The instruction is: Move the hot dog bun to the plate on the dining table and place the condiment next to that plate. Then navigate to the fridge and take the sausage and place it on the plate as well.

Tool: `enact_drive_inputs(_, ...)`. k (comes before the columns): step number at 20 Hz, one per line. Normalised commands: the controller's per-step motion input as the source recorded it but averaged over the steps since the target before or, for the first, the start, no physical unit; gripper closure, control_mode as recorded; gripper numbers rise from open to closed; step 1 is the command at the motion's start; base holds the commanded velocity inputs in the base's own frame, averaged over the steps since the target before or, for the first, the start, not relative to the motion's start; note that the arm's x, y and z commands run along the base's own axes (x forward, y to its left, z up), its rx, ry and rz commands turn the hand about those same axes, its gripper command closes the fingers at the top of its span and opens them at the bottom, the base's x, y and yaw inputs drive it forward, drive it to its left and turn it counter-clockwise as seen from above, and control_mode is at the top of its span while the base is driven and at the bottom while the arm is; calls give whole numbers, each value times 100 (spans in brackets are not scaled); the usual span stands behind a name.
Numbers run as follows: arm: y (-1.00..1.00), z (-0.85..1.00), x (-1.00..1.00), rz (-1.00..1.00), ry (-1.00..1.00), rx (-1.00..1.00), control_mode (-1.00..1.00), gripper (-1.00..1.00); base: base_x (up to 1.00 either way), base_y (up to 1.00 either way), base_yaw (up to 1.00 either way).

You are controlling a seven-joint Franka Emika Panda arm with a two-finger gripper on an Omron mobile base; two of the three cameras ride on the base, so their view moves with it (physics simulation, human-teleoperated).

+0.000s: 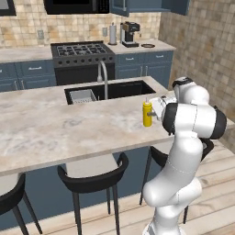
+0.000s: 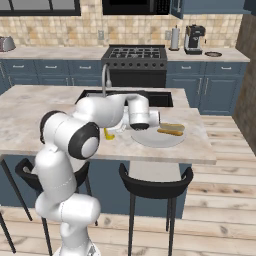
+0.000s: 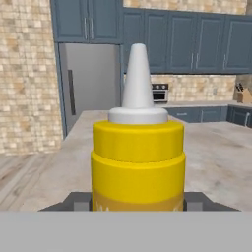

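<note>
The condiment (image 1: 147, 113), a yellow squeeze bottle with a white nozzle, stands upright at the near edge of the dining table (image 1: 55, 128). My gripper (image 1: 151, 114) reaches it from the right. In the hand view the condiment (image 3: 138, 157) sits close up between the dark fingers (image 3: 78, 201), which press on both its sides. The right base view shows a sliver of the condiment (image 2: 108, 134) behind my arm. To its right, the hot dog bun (image 2: 171, 129) lies on the pale plate (image 2: 150, 140). The grey fridge (image 3: 93, 83) stands far behind the bottle in the hand view. The sausage is out of view.
A sink (image 1: 110, 89) with a curved tap (image 1: 103, 73) is set in the far side of the table. Black stools (image 1: 94, 179) stand under its near edge. A stove (image 1: 82, 53) and a coffee machine (image 1: 130, 34) are on the back counter.
</note>
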Motion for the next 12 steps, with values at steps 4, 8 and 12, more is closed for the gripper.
enact_drive_inputs(4, -1, -21, 18, 0, 0, 0, -100, 100, 0, 0, 0)
enact_drive_inputs(8, -2, -21, 20, 0, 0, 0, -100, 100, 0, 0, 0)
enact_drive_inputs(12, -3, -21, 22, 0, -1, 0, -100, 100, 0, 0, 0)
